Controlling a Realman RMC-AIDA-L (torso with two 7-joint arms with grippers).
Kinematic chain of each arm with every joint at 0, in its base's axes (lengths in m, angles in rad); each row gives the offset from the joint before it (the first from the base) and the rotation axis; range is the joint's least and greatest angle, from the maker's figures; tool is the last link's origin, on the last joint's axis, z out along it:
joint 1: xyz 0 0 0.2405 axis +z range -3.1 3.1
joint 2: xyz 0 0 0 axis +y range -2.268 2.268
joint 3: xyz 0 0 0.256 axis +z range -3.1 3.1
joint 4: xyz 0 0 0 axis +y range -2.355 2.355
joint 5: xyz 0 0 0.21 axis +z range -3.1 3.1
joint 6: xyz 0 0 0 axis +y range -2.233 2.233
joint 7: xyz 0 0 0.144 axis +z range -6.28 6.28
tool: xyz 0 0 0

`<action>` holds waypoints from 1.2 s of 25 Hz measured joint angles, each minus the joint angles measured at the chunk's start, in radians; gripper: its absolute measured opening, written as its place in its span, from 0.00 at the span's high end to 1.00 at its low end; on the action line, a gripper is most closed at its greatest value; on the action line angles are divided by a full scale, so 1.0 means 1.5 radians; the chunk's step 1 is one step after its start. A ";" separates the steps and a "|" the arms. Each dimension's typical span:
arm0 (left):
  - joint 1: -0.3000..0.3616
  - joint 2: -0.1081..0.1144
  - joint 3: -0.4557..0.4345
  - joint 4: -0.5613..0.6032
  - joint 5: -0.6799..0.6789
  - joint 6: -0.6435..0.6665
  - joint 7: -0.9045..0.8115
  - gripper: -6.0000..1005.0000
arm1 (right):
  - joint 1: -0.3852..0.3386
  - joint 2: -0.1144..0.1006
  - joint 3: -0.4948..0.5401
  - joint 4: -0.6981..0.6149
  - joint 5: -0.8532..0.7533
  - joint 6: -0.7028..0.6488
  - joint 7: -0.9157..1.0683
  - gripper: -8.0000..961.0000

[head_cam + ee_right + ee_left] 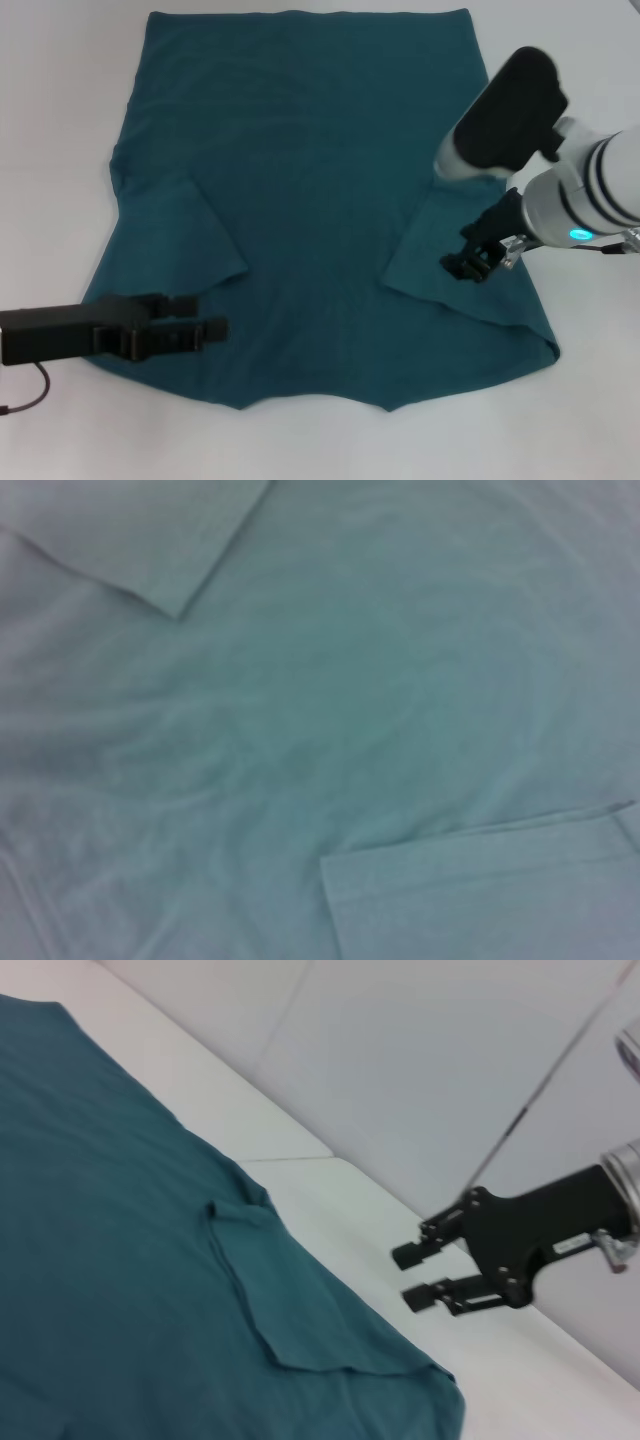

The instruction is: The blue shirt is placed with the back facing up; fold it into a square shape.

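Across the middle of the head view the blue shirt (310,210) lies spread flat on the white surface (60,120), reaching from the top edge of the frame down to a notched edge near the bottom centre. Both sleeves are turned inward onto the body of the garment: one flap ends in a corner at centre left, the other in a corner just right of centre.

At lower left, the left claw (215,330) reaches in sideways from the frame's left edge, well above the shirt's lower left corner. Its two black fingers (180,303) are parted with a wide gap between them, and no cloth shows in that gap. The lower finger is clear of the fabric.

At centre right, the right claw (468,262) hangs above the folded-in right sleeve, near that flap's outer part. In the left wrist view the same right claw (412,1278) appears at right of centre, its fingers (440,1292) apart and empty, standing clear of the shirt's edge with bare white surface behind it.

The right wrist view is filled by the shirt's fabric, with a sleeve hem at upper left and another at lower right.
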 joint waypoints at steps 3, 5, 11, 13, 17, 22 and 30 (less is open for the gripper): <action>0.001 0.004 -0.006 0.006 0.003 -0.011 -0.024 0.22 | 0.000 0.000 0.036 0.003 0.032 -0.016 -0.020 0.71; 0.002 0.005 -0.007 0.021 0.012 -0.031 -0.060 0.22 | 0.001 0.000 0.078 0.005 0.067 -0.038 -0.044 0.66; -0.002 0.006 -0.005 0.095 0.085 -0.080 -0.192 0.22 | 0.007 -0.002 0.180 0.005 0.115 -0.103 -0.090 0.32; -0.008 0.006 0.002 0.123 0.116 -0.083 -0.241 0.22 | 0.009 -0.003 0.199 0.004 0.115 -0.124 -0.096 0.22; -0.025 0.008 0.012 0.158 0.193 -0.085 -0.351 0.22 | 0.021 -0.003 0.222 0.002 0.116 -0.180 -0.109 0.10; -0.039 0.014 0.014 0.160 0.257 -0.084 -0.435 0.22 | 0.050 -0.003 0.237 -0.002 0.109 -0.247 -0.105 0.03; -0.038 0.015 0.018 0.163 0.330 -0.118 -0.479 0.22 | 0.072 -0.003 0.235 -0.002 0.106 -0.265 -0.100 0.04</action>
